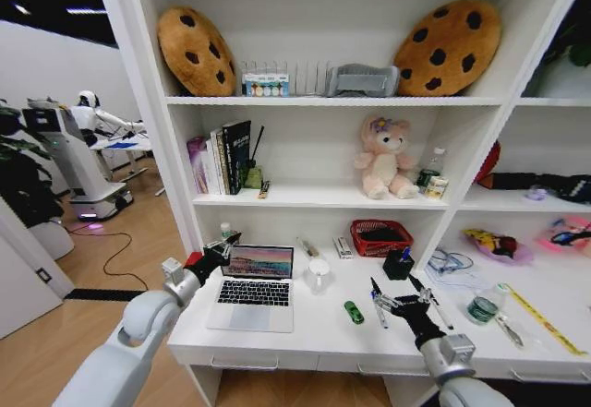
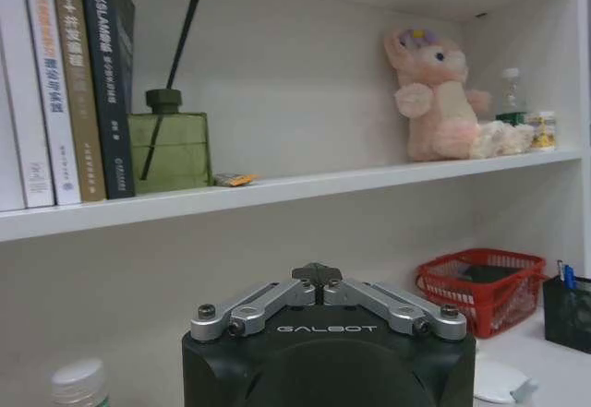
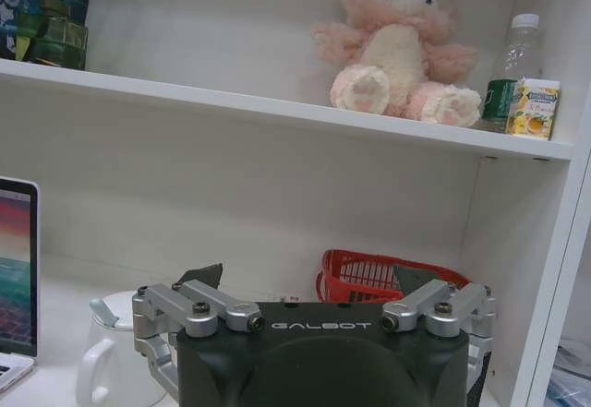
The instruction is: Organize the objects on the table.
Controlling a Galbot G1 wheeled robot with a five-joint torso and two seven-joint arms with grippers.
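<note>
Head view, progress: the tidying looks barely begun. The laptop (image 1: 253, 289) stands open on the desk (image 1: 305, 338), a small green item (image 1: 354, 312) lies loose to its right, pens (image 1: 379, 307) lie beside that, and a green-lidded jar (image 1: 483, 307) and a yellow ruler (image 1: 543, 318) rest farther right. Nothing is held.
Head view, left tool (image 1: 224, 244): raised at the laptop's upper left corner, beside the screen edge; its fingers look drawn together.
Head view, right tool (image 1: 399, 302): hovers well above the desk, pointing level, fingers spread apart and empty.
Head view, containers: a red basket (image 1: 380, 237) at the back of the desk holds something dark. A black pen cup (image 1: 398, 264) has a blue pen standing in it. A white mug (image 1: 319, 273) stands next to the laptop; what is inside cannot be told.
Left wrist view: the left tool's fingertips (image 2: 317, 274) meet at the centre, closed on nothing. The red basket (image 2: 480, 287) and pen cup (image 2: 567, 309) stand beyond.
Right wrist view: the fingers (image 3: 202, 277) stand well apart, with the mug (image 3: 115, 352) and red basket (image 3: 369, 278) ahead.
Left to do: judging by the loose items, nearly everything.
</note>
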